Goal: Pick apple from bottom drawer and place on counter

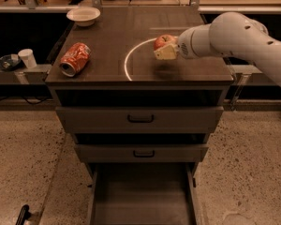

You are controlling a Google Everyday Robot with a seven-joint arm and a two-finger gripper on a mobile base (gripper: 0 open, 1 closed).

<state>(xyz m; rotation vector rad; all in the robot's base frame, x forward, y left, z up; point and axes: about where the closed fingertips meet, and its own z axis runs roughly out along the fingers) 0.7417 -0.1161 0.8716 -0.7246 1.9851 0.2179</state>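
My gripper (166, 51) is pinching the apple (164, 41) above the counter (107, 41), near 12 o'clock of the white circle (126, 62). I judge it firm, smooth, fairly light and bruisable, so hold it gently across its widest middle.

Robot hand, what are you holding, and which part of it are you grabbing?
The gripper holds the apple by its lower part, lifted just above the counter, over the white circle.
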